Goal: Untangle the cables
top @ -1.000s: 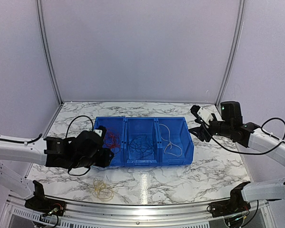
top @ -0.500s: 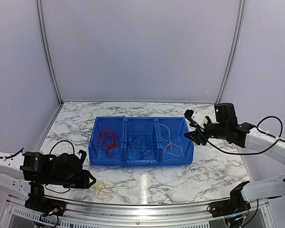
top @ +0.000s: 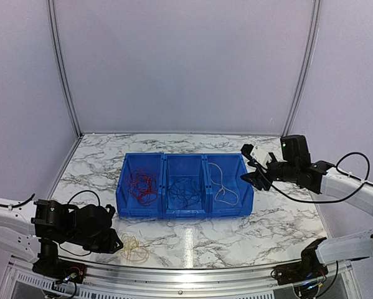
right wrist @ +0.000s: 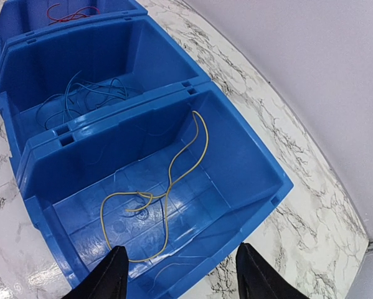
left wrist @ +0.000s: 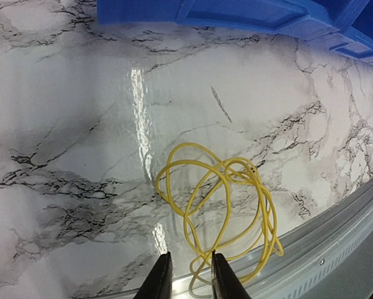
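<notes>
A yellow cable (top: 134,248) lies in loose loops on the table near the front edge, also in the left wrist view (left wrist: 226,205). My left gripper (top: 114,242) sits low just left of it. Its jaws (left wrist: 191,279) stand narrowly apart, with a strand of the loop lying between the tips. A blue three-compartment bin (top: 185,212) holds a red cable (top: 141,185) on the left, a dark blue cable (top: 185,189) in the middle and a pale cable (top: 223,190) on the right. My right gripper (top: 256,177) hovers partly open and empty over the bin's right end (right wrist: 183,280), above the pale cable (right wrist: 167,187).
The metal rail of the table's front edge (left wrist: 335,243) runs right beside the yellow cable. The bin's right rim (right wrist: 279,187) lies under my right gripper. A black arm cable (top: 80,198) loops over the left arm. Grey walls enclose the table.
My left gripper left the bin's red compartment and came down to the table's front, stopping beside the yellow cable. My right gripper shifted slightly left toward the bin.
</notes>
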Robot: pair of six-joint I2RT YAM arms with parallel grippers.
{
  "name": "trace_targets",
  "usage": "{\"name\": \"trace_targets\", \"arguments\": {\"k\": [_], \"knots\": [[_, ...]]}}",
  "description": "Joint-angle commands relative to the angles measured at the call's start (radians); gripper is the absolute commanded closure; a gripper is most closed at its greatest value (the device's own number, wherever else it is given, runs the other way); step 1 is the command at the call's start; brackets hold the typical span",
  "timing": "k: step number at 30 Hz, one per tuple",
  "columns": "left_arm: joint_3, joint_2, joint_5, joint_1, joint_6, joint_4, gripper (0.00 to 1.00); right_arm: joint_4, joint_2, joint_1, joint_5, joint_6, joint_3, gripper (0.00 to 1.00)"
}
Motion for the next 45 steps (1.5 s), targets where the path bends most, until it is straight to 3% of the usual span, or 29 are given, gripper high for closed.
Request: {"name": "trace_targets", "arguments": {"k": [1, 4, 9, 14, 17, 20, 26, 34, 45], "knots": [[0.012, -0.018, 0.023, -0.003, 0.009, -0.076, 0.77, -0.006, -0.001, 0.008, 0.008, -0.009, 0.007, 0.41], [0.025, -0.002, 0.041, -0.004, 0.024, -0.090, 0.81, -0.008, -0.001, 0.011, 0.006, -0.009, 0.005, 0.41], [0.079, 0.020, -0.006, -0.003, 0.071, -0.114, 1.00, -0.009, -0.002, 0.011, 0.002, -0.008, 0.009, 0.41], [0.292, 0.054, -0.145, -0.003, 0.221, -0.210, 1.00, -0.025, 0.003, 0.016, -0.047, -0.011, 0.031, 0.42], [0.476, 0.081, -0.246, -0.003, 0.358, -0.238, 1.00, -0.084, 0.026, 0.037, -0.165, -0.017, 0.104, 0.41], [0.658, 0.116, -0.314, -0.003, 0.483, -0.237, 1.00, -0.155, 0.074, 0.074, -0.287, -0.022, 0.212, 0.40], [0.875, 0.243, -0.369, -0.003, 0.659, -0.226, 1.00, -0.242, 0.158, 0.196, -0.349, 0.003, 0.492, 0.38], [0.924, 0.338, -0.323, -0.002, 0.721, -0.130, 1.00, -0.300, 0.282, 0.362, -0.355, -0.018, 0.729, 0.35], [0.872, 0.281, -0.251, 0.001, 0.675, 0.031, 1.00, -0.270, 0.371, 0.539, -0.248, -0.146, 0.711, 0.34]]}}
